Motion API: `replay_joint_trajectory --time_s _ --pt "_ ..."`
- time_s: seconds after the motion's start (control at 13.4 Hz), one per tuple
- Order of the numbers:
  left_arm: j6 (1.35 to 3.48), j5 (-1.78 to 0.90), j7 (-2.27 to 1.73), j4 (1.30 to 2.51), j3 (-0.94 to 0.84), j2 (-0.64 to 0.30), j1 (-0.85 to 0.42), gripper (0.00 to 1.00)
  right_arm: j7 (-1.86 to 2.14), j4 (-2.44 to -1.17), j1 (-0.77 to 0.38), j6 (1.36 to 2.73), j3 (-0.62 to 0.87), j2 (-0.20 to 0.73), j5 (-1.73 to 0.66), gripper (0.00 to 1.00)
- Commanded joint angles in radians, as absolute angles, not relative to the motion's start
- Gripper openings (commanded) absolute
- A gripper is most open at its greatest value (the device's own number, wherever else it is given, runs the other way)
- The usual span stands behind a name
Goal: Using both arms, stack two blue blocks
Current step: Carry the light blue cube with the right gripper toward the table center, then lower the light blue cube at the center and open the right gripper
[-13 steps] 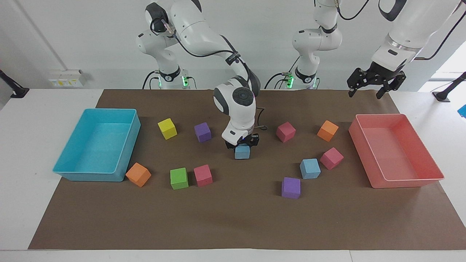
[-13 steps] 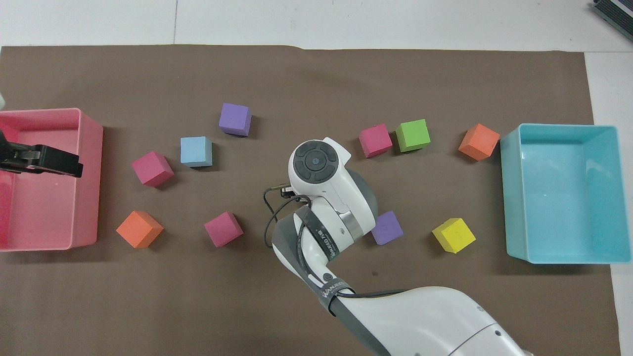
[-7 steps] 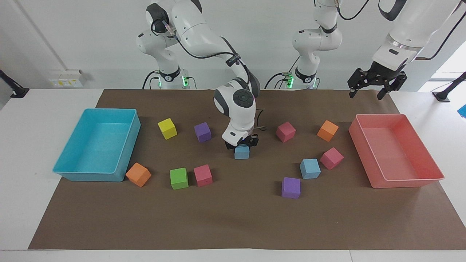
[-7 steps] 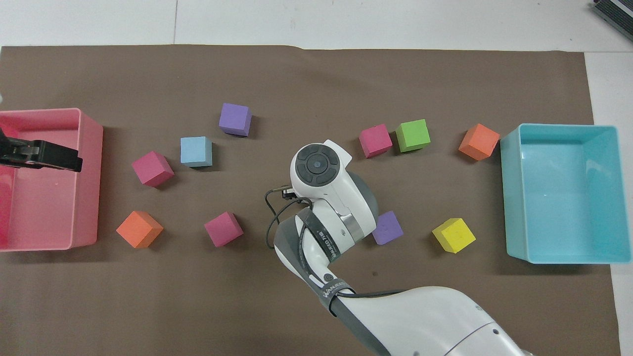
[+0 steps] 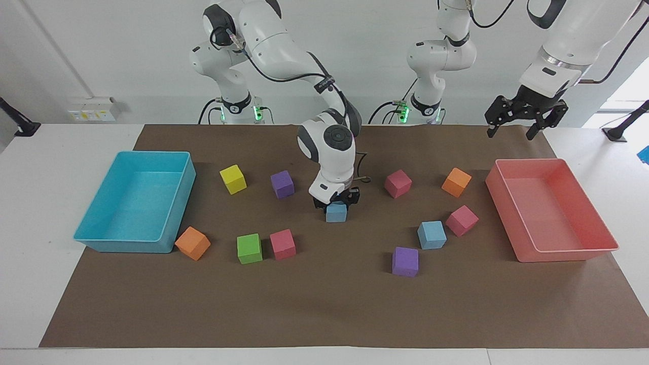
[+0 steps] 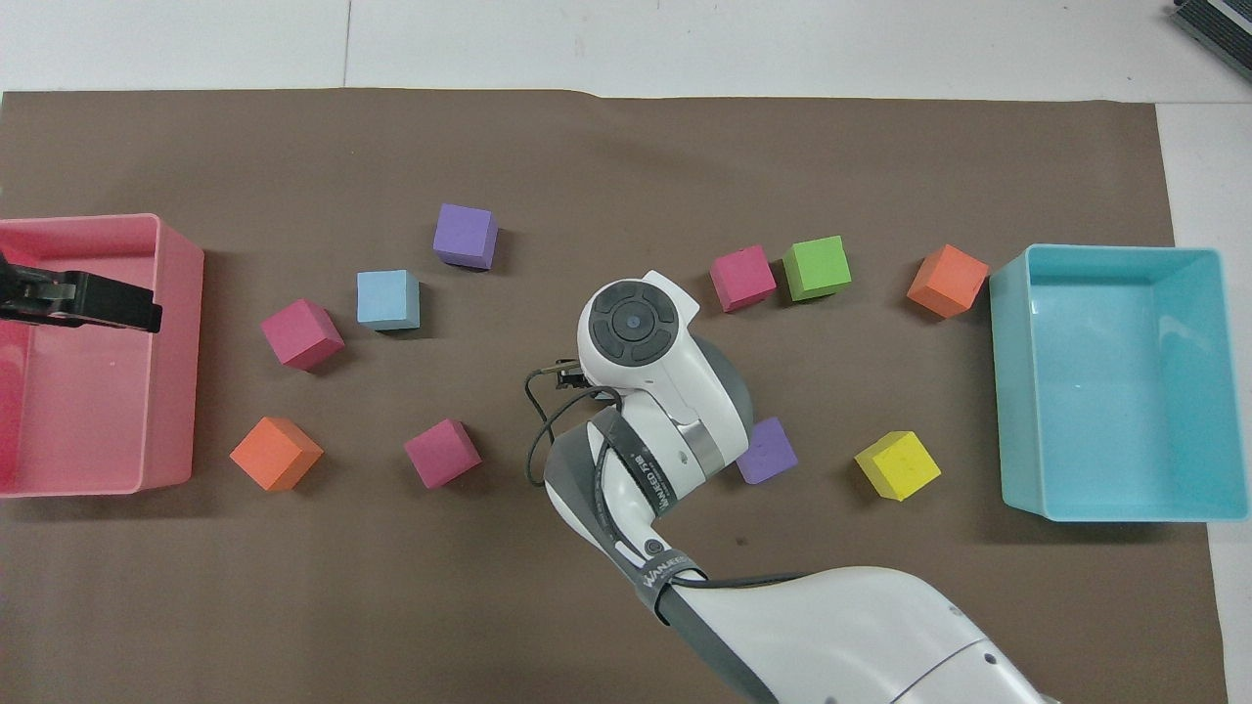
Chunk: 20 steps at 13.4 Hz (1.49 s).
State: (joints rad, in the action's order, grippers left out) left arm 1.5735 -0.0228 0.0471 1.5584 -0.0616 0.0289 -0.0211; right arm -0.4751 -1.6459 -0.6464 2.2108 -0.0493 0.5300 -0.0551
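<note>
Blue block (image 5: 336, 213) sits on mat betw. right pincer (image 5: 336, 198) tips.

We have two cams, half a turn apart. The facing one sits high across the table (image 5: 30, 213), looks back at the robots, and takes in both arm bases, the back wall and the whole brown mat (image 5: 324, 309). The overhead one sits high above the robots' edge and looks steeply down and forward, closer in, cropping the mat's robot-side corners. Both share the mat, the turquoise tray (image 5: 133, 203) and the pink tray (image 5: 552, 213) at its ends.
</note>
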Motion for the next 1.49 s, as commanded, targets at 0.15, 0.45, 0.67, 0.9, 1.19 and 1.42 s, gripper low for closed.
replay_joint_trajectory --time_s 0.15,0.45,0.67,0.9,1.19,1.42 --pt "1.594 -0.02 0.049 1.575 -0.063 0.038 -0.021 1.0 -0.443 -1.671 -0.611 2.165 -0.043 0.425 -0.064 1.0" --pt "1.626 -0.021 0.048 1.585 -0.067 0.026 -0.023 1.0 -0.404 -1.71 -0.566 2.115 -0.041 0.313 -0.115 1.0" --pt "1.664 -0.021 0.048 1.6 -0.067 0.014 -0.032 1.0 -0.167 -1.805 -0.487 2.083 -0.043 0.197 -0.325 1.0" --pt "1.78 -0.021 0.045 1.687 -0.067 0.014 -0.051 1.0 0.061 -1.844 -0.393 2.082 -0.043 0.189 -0.485 1.0" --pt "1.917 -0.02 -0.049 1.741 -0.069 -0.057 -0.09 1.0 0.268 -1.925 -0.333 2.1 -0.044 0.193 -0.67 0.77" --pt "2.008 -0.011 -0.115 1.743 -0.068 -0.136 -0.127 1.0 0.308 -1.956 -0.33 2.143 -0.043 0.224 -0.76 0.18"
